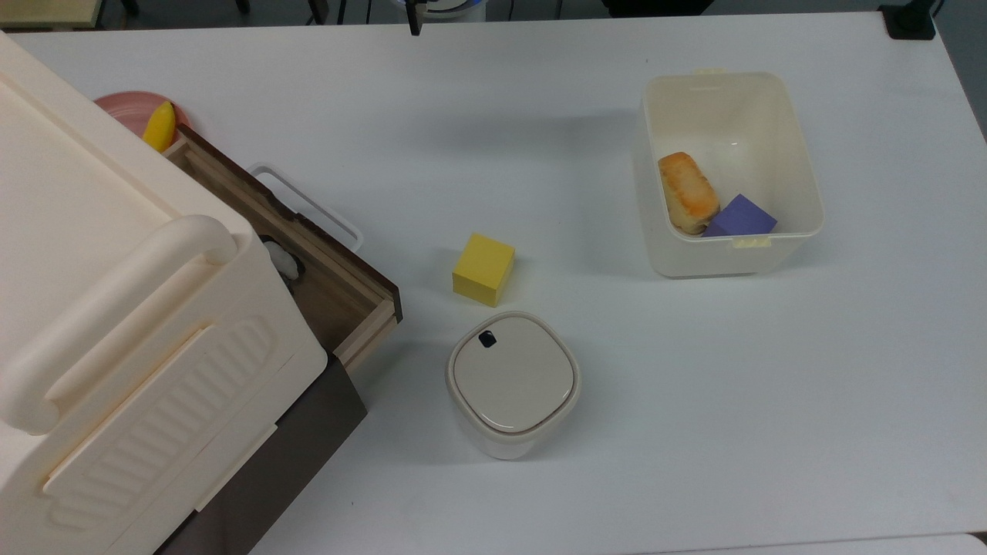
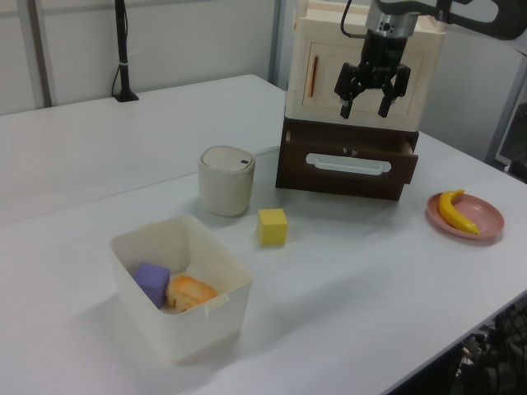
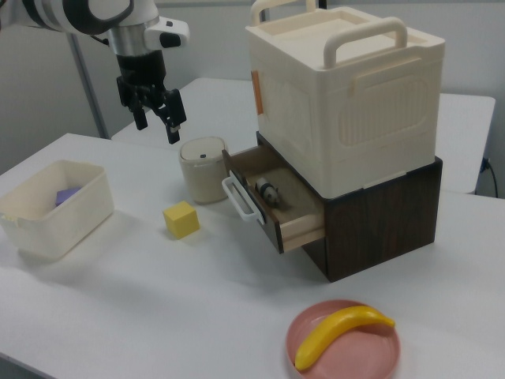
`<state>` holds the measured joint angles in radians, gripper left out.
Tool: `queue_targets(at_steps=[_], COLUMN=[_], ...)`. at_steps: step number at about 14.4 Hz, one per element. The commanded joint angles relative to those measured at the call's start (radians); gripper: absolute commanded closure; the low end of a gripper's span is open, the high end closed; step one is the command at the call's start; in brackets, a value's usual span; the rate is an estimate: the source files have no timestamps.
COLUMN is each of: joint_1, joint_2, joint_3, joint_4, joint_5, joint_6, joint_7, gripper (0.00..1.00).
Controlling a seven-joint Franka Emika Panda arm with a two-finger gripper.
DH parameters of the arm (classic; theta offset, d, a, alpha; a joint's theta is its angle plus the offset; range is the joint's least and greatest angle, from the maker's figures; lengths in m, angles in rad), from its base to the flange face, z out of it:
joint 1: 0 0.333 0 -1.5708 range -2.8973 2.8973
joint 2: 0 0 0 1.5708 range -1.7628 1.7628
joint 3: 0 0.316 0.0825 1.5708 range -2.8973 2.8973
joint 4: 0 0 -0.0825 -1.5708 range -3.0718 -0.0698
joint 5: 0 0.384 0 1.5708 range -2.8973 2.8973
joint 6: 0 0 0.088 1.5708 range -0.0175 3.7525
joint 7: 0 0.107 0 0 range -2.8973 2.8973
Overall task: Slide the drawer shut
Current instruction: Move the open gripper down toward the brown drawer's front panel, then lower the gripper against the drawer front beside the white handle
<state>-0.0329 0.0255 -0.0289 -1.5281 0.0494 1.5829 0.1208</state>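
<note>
The drawer (image 1: 351, 281) stands pulled partway out of the dark brown base under the cream cabinet (image 1: 100, 308). Its dark wood-grain front (image 2: 346, 169) carries a white loop handle (image 1: 308, 204), and its light wood sides (image 3: 304, 225) show in the right view. A small white and dark object (image 3: 266, 191) lies inside it. My gripper (image 2: 363, 109) hangs open in the air, above and in front of the drawer in the left view. In the right view my gripper (image 3: 156, 128) is high above the table, well to the right view's left of the handle, touching nothing.
A yellow cube (image 1: 483, 269) and a lidded cream canister (image 1: 513, 383) sit on the white table just in front of the drawer. A cream bin (image 1: 802, 185) with a bread piece and a purple block stands further off. A pink plate (image 3: 312, 351) with a banana lies beside the cabinet.
</note>
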Motion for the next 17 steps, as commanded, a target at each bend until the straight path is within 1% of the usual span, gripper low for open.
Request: queue_targets(at_steps=[1,5,6,7,8,9,12,13,14,17], joint_1=[0.004,0.004,0.004,0.004,0.005,0.005,0.005,0.007,0.01,0.022], joint_2=[0.005,0.007,0.007,0.01,0.022,0.039,0.077,0.095,0.125,0.187], joint_3=[0.0,0.0,0.0,0.0,0.0,0.001,0.001,0.001,0.001,-0.002], joint_4=[0.019,0.017,0.017,0.016,0.016,0.017,0.014,0.0,-0.003,-0.017], joint_5=[0.02,0.015,0.015,0.015,0.02,0.021,0.026,0.027,0.027,0.024], joint_6=[-0.032,-0.032,-0.032,-0.026,-0.018,-0.009,0.009,0.012,0.02,0.068], joint_7=[-0.019,-0.016,-0.016,-0.016,-0.015,-0.013,-0.009,-0.001,0.02,0.166], gripper=[0.0,0.0,0.18,0.72,0.97,0.98,0.98,0.97,0.97,0.94])
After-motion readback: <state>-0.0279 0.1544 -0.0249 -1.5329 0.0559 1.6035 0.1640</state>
